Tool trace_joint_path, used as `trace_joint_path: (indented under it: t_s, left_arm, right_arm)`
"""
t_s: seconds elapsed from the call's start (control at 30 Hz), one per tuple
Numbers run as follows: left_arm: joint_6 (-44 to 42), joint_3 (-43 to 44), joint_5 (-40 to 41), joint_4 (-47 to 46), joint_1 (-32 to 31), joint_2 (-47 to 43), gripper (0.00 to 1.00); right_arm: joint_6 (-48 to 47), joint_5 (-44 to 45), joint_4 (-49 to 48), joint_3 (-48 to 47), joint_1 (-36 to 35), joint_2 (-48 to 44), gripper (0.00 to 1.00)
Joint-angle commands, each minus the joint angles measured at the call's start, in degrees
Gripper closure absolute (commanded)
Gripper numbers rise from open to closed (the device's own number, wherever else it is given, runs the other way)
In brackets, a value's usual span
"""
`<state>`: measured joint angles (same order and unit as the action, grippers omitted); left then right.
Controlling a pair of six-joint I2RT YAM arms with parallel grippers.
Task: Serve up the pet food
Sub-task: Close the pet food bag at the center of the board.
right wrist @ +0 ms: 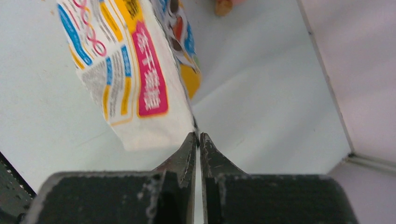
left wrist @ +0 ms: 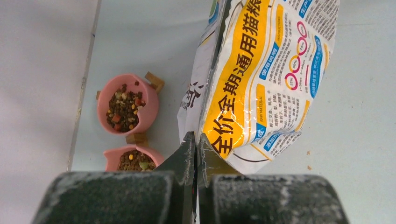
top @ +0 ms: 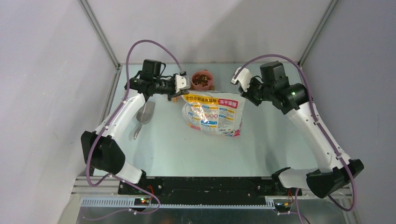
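Observation:
The pet food [top: 201,80] fills a pink bowl [top: 208,74] at the back middle of the table. In the left wrist view it shows as brown kibble [left wrist: 123,107] in one pink bowl [left wrist: 150,112] and more kibble [left wrist: 134,161] in a second bowl beside it. The printed bag [top: 212,114] lies in front of the bowls. My left gripper [top: 183,83] [left wrist: 196,138] is shut on the bag [left wrist: 261,79] at its top left edge. My right gripper [top: 237,77] [right wrist: 197,136] pinches the bag [right wrist: 135,74] at its top right corner, with only a thin slit between the fingers.
A grey metal scoop [top: 144,116] lies on the table left of the bag, under my left forearm. The bowls sit on a small wooden stand [left wrist: 154,80]. A few kibble crumbs [left wrist: 308,152] lie loose on the table. Enclosure walls stand close at the back and on both sides.

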<state>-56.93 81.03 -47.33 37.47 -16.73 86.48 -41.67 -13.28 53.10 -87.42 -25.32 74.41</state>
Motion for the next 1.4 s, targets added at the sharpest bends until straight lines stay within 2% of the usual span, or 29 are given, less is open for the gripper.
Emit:
trace_joint_path:
  t_s: [0.0,0.2,0.27,0.33,0.4,0.47,0.7,0.77,0.93,0.97,1.07,1.2,1.27,1.37]
  left_arm:
    - [-1.2,1.5,14.0,6.1,5.7,-0.5,1.00]
    - [2.8,4.1,10.8,5.2,5.5,-0.7,0.99]
    - [5.0,5.7,9.5,4.0,5.5,-1.0,0.84]
    - [7.8,6.7,9.1,2.2,5.5,-1.5,0.60]
    - [9.9,7.4,9.3,0.4,5.5,-2.3,0.48]
    - [11.2,7.8,10.0,-1.1,5.5,-3.1,0.43]
    - [14.4,4.3,16.6,-7.6,5.5,-8.7,0.36]
    - [15.7,1.4,17.5,-11.3,5.5,-11.2,0.35]
    - [21.0,-8.2,16.3,-23.3,5.5,-19.3,0.28]
    - [23.9,-9.3,14.9,-24.7,5.5,-20.2,0.28]
    - [31.7,-13.7,11.1,-32.2,5.4,-23.2,0.27]
    - [51.3,-19.4,10.3,-45.5,4.4,-25.4,0.27]
    - [62.1,-20.9,11.8,-47.9,3.9,-25.8,0.27]
    - [67.2,-21.3,14.5,-45.9,3.2,-25.8,0.28]
  right_arm:
    - [-1.5,15.1,7.5,-0.3,4.0,-4.0,0.93]
    - [-1.0,14.3,6.4,0.3,5.0,-7.4,0.93]
    - [-0.5,14.0,5.8,0.0,5.5,-8.4,0.91]
    - [0.5,14.0,4.8,-0.2,5.8,-9.0,0.88]
    - [1.4,12.6,3.7,-0.1,6.0,-9.4,0.83]
    - [2.8,13.0,1.9,0.1,6.1,-9.5,0.79]
    - [9.8,11.6,-7.6,0.9,6.2,-9.3,0.67]
    - [12.2,7.4,-9.3,0.5,6.2,-8.9,0.63]
    - [20.1,-11.9,-14.1,0.2,5.6,-7.0,0.52]
    - [21.0,-14.9,-14.8,0.2,5.3,-5.8,0.50]
    - [26.4,-15.9,-19.3,0.0,3.1,-3.3,0.50]
    - [32.9,-11.2,-22.1,-1.7,0.0,2.7,0.53]
    - [35.6,-8.4,-21.8,-3.3,-1.4,5.7,0.55]
    - [38.2,-4.6,-20.5,-6.2,-3.6,9.1,0.59]
